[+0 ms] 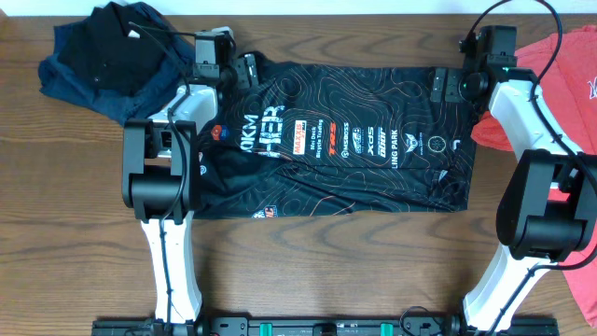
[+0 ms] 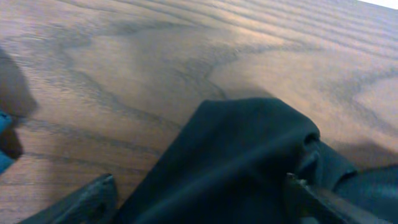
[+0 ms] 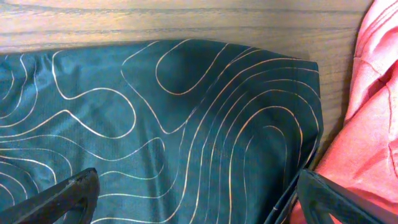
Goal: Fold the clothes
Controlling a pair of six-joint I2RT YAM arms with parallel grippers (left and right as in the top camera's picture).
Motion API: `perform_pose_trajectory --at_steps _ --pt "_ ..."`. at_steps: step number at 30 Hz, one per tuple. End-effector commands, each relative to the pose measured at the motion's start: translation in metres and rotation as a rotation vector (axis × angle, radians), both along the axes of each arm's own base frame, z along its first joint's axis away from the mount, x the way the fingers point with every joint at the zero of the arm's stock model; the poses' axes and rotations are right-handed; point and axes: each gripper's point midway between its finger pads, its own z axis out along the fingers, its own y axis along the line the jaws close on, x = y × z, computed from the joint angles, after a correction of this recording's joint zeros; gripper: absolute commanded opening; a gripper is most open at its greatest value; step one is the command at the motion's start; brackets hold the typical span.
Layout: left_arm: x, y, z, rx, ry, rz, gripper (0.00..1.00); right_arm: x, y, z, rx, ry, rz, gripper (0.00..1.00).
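the left gripper [image 2: 199,183] is spread wide, its two fingers [image 2: 87,200] well apart with a plain dark corner of the jersey [image 1: 354,168] lying between them, nothing clamped. bare table [image 2: 124,74] stretches ahead of that corner. the right gripper [image 3: 199,177] also gapes wide and holds nothing. the jersey's line-patterned cloth lies flat under and between its fingers [image 3: 59,199], the cloth's corner just ahead. a coral shirt [image 3: 373,124] lies right against that corner, off to the gripper's side. from overhead the jersey lies spread between the two grippers, logos up, and a heap of dark clothes [image 1: 103,56] sits behind the left gripper.
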Motion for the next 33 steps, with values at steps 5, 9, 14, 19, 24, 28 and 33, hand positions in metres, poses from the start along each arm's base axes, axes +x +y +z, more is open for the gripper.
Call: perform_pose_trajectory --at_steps 5,9,14,19,24,28,33 --pt "-0.006 -0.009 -0.003 -0.01 0.021 -0.051 0.55 0.019 -0.027 0.019 -0.152 -0.086 -0.044 0.99" --pt "-0.006 -0.009 -0.004 -0.01 0.025 -0.051 0.54 0.024 -0.046 0.019 -0.167 -0.113 -0.064 0.99" --pt "-0.006 -0.009 -0.004 -0.01 0.026 -0.051 0.47 0.021 -0.072 0.006 -0.15 -0.097 -0.113 0.99" --pt "-0.006 -0.009 -0.004 -0.01 0.026 -0.051 0.43 0.023 -0.083 -0.019 -0.06 -0.086 -0.12 0.99" --pt "-0.006 -0.009 -0.004 -0.01 0.026 -0.051 0.4 0.035 -0.081 -0.024 0.031 -0.143 -0.103 0.99" --pt "-0.006 -0.009 -0.004 -0.01 0.026 -0.051 0.35 0.041 -0.073 -0.026 0.056 -0.161 -0.085 0.98" --pt "-0.007 -0.009 -0.004 -0.01 0.027 -0.051 0.35 0.045 -0.064 -0.036 0.077 -0.158 -0.061 0.97"
